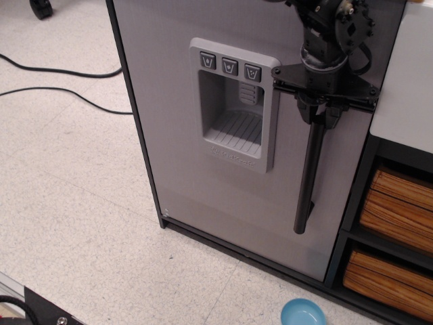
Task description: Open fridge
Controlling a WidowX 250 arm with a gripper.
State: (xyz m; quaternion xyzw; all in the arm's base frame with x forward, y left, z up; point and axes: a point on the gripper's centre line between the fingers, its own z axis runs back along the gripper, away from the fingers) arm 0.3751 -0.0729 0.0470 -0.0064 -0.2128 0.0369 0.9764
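Note:
The fridge [196,183] is a tall cabinet with a matte grey door and a black frame, standing shut. A recessed grey dispenser panel [235,103] with three buttons sits on the door. A long black vertical bar handle [308,183] runs down the door's right side. My black gripper [321,116] comes in from the top and is shut on the top end of the handle, its two fingers pressed against the bar from both sides.
A dark shelf unit with wooden drawers [392,223] stands right of the fridge, under a white top [406,81]. A blue bowl [303,313] lies on the floor in front. Black cables [61,81] cross the speckled floor at left.

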